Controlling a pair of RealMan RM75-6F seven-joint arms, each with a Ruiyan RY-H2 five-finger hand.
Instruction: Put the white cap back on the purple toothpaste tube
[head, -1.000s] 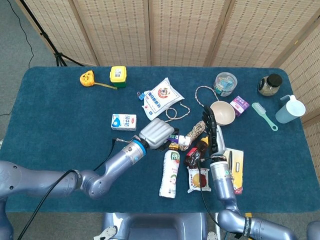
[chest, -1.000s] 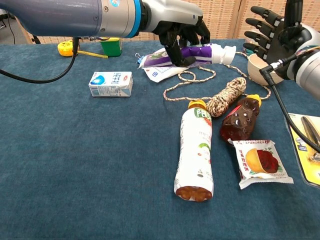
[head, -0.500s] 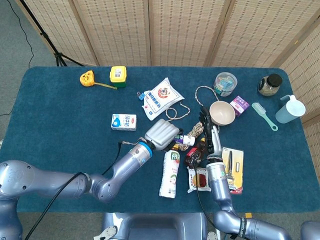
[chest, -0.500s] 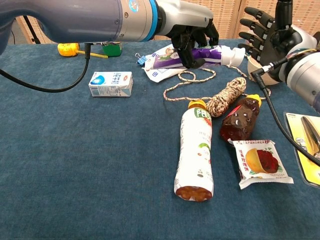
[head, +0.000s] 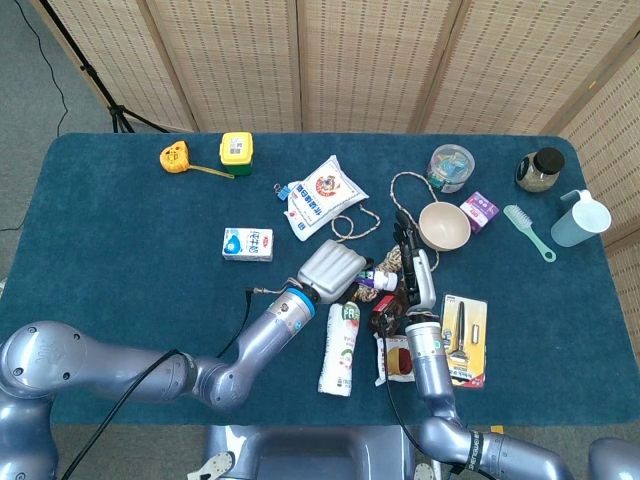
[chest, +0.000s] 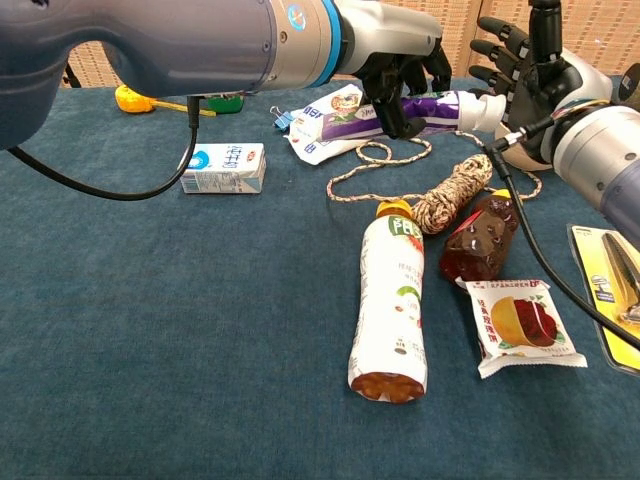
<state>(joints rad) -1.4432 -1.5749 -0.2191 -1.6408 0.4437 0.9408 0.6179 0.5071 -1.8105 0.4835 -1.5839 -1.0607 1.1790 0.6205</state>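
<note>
Left hand: we see our left hand (chest: 400, 72) wrapped around the purple tube (chest: 432, 106), holding it level above the table (chest: 150, 330).
Right hand: our right hand (chest: 525, 72) has its fingers spread at the tube's white tip.
Cap: we cannot tell whether the right hand holds it.
Below: rope bundle (chest: 452, 190), drink bottle (chest: 392, 300).

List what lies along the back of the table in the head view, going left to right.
Orange tape measure → yellow box → white pouch → clear round tub → dark jar → pale blue jug.
</note>
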